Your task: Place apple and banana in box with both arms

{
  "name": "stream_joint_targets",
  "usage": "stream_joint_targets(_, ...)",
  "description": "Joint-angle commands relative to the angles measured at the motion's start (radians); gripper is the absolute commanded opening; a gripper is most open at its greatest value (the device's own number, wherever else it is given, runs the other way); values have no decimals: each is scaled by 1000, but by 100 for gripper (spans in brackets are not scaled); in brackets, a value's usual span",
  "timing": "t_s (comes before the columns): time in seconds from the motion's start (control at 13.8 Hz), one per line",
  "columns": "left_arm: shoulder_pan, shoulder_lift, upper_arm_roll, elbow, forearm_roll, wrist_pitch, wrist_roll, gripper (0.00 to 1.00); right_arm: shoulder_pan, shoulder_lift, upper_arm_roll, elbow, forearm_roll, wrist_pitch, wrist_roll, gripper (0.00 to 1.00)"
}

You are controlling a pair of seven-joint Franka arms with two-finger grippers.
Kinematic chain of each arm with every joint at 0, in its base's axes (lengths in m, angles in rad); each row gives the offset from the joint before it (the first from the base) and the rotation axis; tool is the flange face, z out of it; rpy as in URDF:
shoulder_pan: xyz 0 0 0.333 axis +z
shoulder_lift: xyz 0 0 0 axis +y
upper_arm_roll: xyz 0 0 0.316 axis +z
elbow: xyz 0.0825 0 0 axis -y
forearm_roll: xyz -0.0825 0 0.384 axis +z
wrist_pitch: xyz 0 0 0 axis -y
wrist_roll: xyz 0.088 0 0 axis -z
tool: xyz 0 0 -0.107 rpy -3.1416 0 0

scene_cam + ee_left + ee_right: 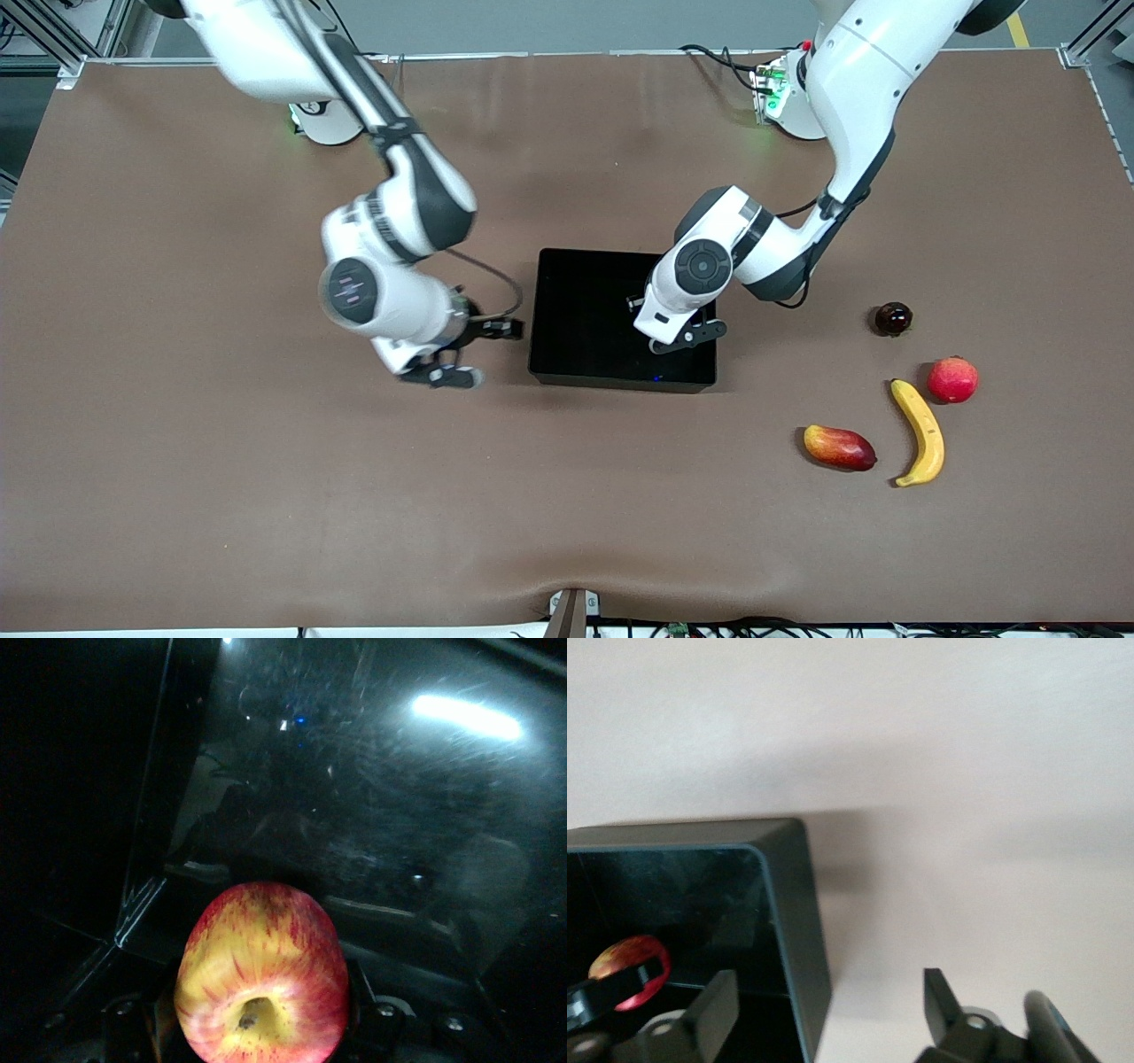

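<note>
Your left end effector (257,1028) is clamped on the apple (262,974) inside the box (567,266); your right end effector (824,1010) hangs spread apart beside the box, the banana (921,431) on the worktop (266,496)

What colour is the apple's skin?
Red streaks over yellow on the apple, clearest in the left wrist view.

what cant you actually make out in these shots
- Apple: hidden in the front view by the left arm's wrist over the box; whether it touches the floor is unclear.
- Left gripper: its fingers are covered by the apple in the left wrist view.
- Right gripper: fingertips cut off by the right wrist view's edge.
- Small dark fruit: too small to identify.
</note>
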Motion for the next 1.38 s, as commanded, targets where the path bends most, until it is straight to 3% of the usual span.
stream_joint_targets(0.0, 3, -13, -6, 1, 19, 0, -29, 100, -76, 2, 12, 110, -91, -152, -99, 100)
stream_joint_targets(0.15, 11, -59, -8, 21, 20, -32, -28, 100, -143, -12, 14, 147, -119, -229, -117, 100)
stream_joint_targets(0.36, 47, -157, -1, 129, 13, -167, -19, 100, -223, -130, 3, 138, -182, -336, -107, 100)
stream_joint_targets(0.65, 217, -180, -1, 256, 20, -339, 137, 100, -379, -256, 5, 71, -208, -418, -124, 100)
stream_joint_targets(0.87, 417, -162, 2, 256, 23, -336, 386, 100, -439, -351, 2, 42, -231, -423, -236, 100)
stream_joint_targets(1.02, 495, -104, 8, 257, 43, -286, 458, 100, -448, -435, 2, -6, -257, -424, -250, 100)
stream_joint_targets(1.31, 581, 54, 14, 257, 245, -94, 454, 100, -436, -566, 11, -29, -344, -487, -256, 100)
